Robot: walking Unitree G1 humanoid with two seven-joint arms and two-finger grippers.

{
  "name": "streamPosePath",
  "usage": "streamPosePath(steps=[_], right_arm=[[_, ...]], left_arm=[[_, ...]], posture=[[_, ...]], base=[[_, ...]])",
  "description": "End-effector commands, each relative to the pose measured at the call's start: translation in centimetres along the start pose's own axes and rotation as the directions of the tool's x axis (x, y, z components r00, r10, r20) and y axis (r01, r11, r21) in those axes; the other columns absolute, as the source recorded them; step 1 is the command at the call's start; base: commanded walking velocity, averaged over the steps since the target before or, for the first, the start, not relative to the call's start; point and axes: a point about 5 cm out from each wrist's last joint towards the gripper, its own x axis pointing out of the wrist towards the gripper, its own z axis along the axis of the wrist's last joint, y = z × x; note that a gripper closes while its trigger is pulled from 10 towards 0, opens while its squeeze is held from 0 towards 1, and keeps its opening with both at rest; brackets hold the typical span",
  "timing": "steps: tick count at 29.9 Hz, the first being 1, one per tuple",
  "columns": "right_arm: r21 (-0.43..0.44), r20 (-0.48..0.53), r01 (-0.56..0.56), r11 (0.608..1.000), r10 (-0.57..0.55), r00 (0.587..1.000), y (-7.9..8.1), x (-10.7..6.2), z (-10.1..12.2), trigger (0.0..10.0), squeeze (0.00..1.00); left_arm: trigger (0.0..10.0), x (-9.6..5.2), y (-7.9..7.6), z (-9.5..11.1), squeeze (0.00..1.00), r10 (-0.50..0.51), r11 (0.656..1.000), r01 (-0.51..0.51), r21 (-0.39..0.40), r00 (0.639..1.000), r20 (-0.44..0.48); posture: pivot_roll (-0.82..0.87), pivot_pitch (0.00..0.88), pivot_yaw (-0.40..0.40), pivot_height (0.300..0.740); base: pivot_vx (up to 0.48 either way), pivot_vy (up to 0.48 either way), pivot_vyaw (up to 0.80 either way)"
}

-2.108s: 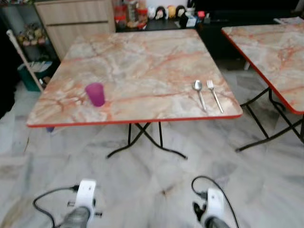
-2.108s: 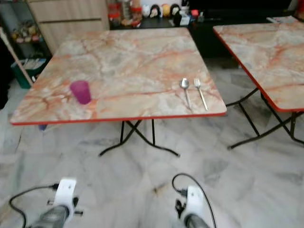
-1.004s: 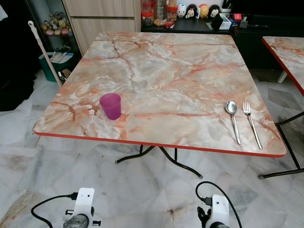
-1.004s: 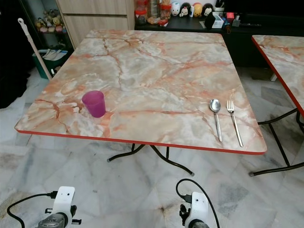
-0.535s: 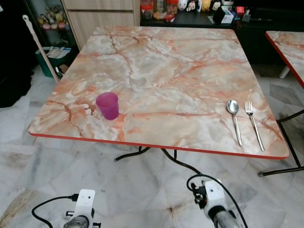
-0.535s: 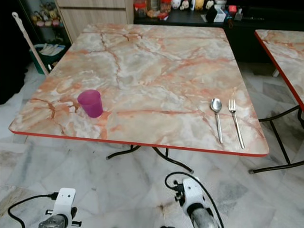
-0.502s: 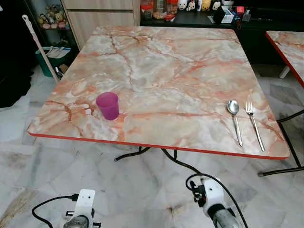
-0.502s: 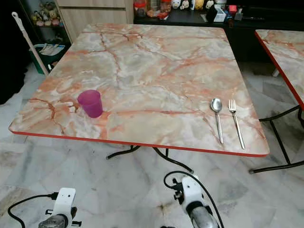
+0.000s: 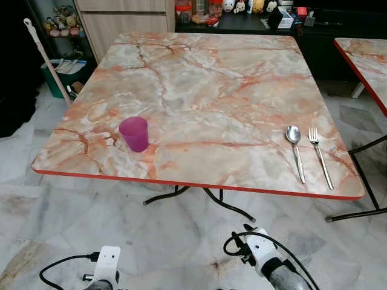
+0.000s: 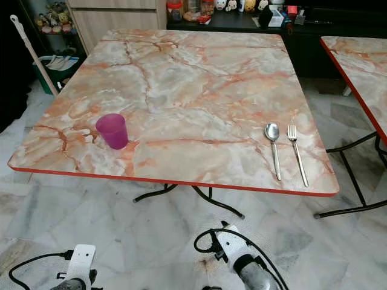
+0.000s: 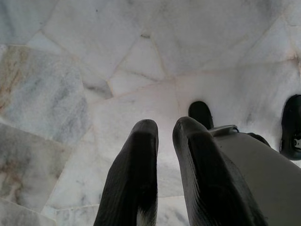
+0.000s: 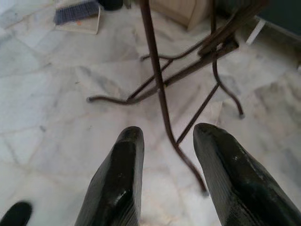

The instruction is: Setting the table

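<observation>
The marbled tabletop (image 9: 199,90) carried a purple cup (image 9: 134,133) near its front left edge and a spoon (image 9: 295,149) just beside a fork (image 9: 320,155) at front right. Compared with half a second before, the right arm had risen slightly. The right tool (image 12: 168,136) hung with fingers apart, empty, facing the table's legs (image 12: 162,89); the left tool (image 11: 164,129) hung nearly closed, empty, above the marble floor (image 11: 70,70).

Purple cup (image 9: 134,133), spoon (image 9: 295,145) and fork (image 9: 319,156) on marble table (image 9: 211,90)
</observation>
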Motion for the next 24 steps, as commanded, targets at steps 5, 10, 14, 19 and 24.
streamPosePath(steps=[5,10,14,19,24], right_arm=[[0.020,0.228,-0.135,0.991,0.127,0.965,0.1,1.3,4.9,10.0,0.00],[0.042,0.306,-0.218,0.975,0.195,0.932,0.6,1.9,7.5,10.0,0.00],[0.082,0.375,-0.209,0.974,0.164,0.912,0.0,2.5,9.6,10.0,0.00],[0.174,0.471,-0.091,0.980,-0.002,0.882,-2.6,3.0,12.6,10.0,0.00],[0.275,0.521,0.045,0.961,-0.188,0.833,-5.8,2.9,14.9,10.0,0.00]], left_arm=[[10.0,-0.1,0.1,-0.6,0.00,0.003,1.000,-0.003,0.019,1.000,-0.030],[10.0,0.0,0.0,-0.4,0.00,0.002,1.000,-0.002,0.018,1.000,-0.026],[10.0,0.0,-0.1,-0.3,0.00,0.004,1.000,-0.004,0.014,1.000,-0.024],[10.0,0.0,-0.1,-0.2,0.00,0.009,1.000,-0.009,0.007,1.000,-0.016],[10.0,0.0,-0.1,0.0,0.00,0.007,1.000,-0.007,0.008,1.000,-0.008]], posture=[[0.00,0.151,-0.003,0.740],[0.00,0.146,-0.008,0.740],[0.00,0.140,-0.009,0.740],[0.00,0.138,-0.008,0.740],[0.00,0.135,-0.008,0.740]], base=[[0.000,0.000,0.00],[0.000,0.000,0.00],[0.000,0.000,0.00],[0.000,0.000,0.00],[0.000,0.000,0.00]])
